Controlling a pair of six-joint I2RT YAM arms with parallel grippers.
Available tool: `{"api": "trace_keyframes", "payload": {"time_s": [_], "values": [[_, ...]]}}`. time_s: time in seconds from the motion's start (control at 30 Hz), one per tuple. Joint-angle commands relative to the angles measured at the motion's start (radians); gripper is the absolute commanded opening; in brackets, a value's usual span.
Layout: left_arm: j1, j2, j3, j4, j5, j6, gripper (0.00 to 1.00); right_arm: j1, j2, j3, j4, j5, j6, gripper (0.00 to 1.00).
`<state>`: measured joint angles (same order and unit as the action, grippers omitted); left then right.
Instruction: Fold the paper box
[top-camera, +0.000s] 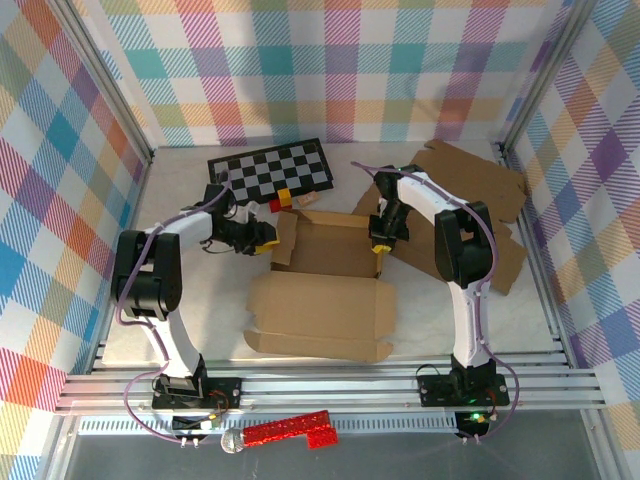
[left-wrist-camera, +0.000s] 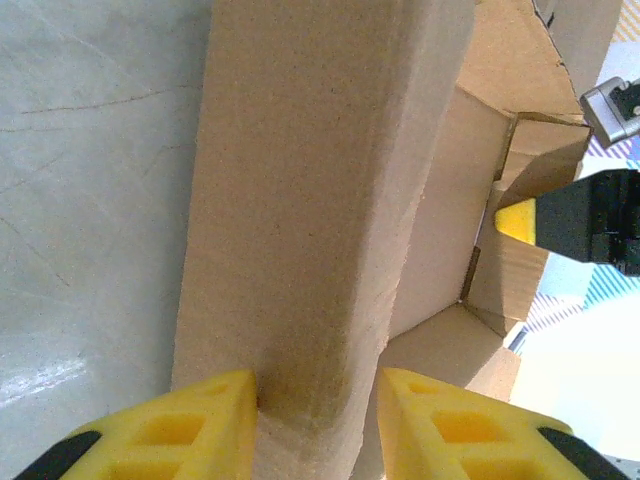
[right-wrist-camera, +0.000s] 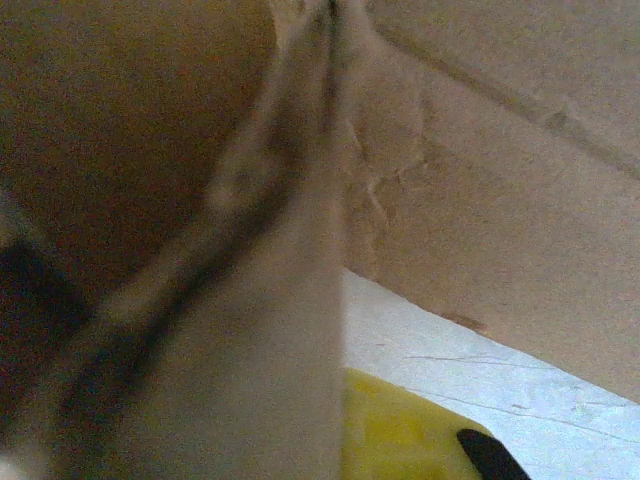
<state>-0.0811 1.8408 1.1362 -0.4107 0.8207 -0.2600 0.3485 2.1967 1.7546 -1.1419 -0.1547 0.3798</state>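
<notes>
Paper box (top-camera: 335, 262), left wall between left gripper's jaws, right wall pinched by right gripper (top-camera: 380, 244)

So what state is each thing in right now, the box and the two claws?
paper box: half folded, walls up, lid flap lying flat.
left gripper: jaws astride the left wall, grip unclear.
right gripper: shut on the right wall.
spare cardboard: flat, unfolded.
checkerboard: lying flat.
</notes>
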Motion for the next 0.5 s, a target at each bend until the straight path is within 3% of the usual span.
{"api": "trace_keyframes", "payload": {"time_s": [0.0, 0.47], "values": [[0.026, -0.042, -0.014, 0.002, 0.052, 0.043, 0.34, 0.008, 0.014, 0.032, -0.012, -0.035, -0.006, 0.0], [0.016, 0.054, 0.027, -0.044, 0.046, 0.098, 0.2, 0.009, 0.014, 0.036, -0.015, -0.039, -0.006, 0.0]]}}
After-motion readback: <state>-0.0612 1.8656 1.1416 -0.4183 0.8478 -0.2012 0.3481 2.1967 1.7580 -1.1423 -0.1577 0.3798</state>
